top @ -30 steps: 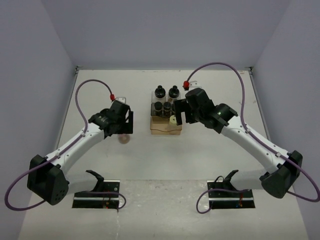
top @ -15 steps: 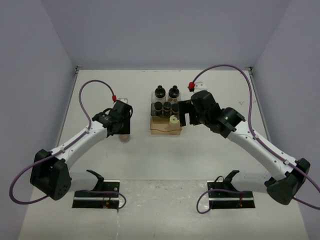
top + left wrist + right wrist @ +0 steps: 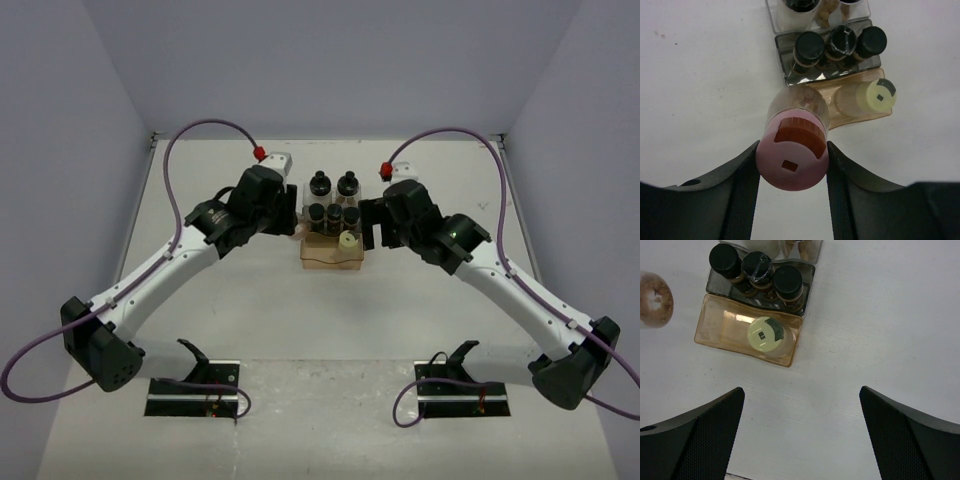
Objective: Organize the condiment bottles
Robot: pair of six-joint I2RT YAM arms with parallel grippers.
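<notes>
Three lilac walls (image 3: 330, 60), white tabletop (image 3: 330, 320)

Mid-table: stepped rack (image 3: 320, 253), three tiers.
Clear rear tier: rear pair of jars (image 3: 319, 182), black caps.
Grey middle tier: middle row of jars (image 3: 334, 212), three, black caps.
Tan front tier, right end: yellow-green-capped jar (image 3: 347, 240).
Just beside rack's left side: left gripper (image 3: 294, 224), fingertips hidden from above.
Just beside rack's right side: right gripper (image 3: 373, 225).
Near table (image 3: 320, 320) edge: two black stands (image 3: 195, 385).
Above each arm: looped purple cable (image 3: 200, 135).
</notes>
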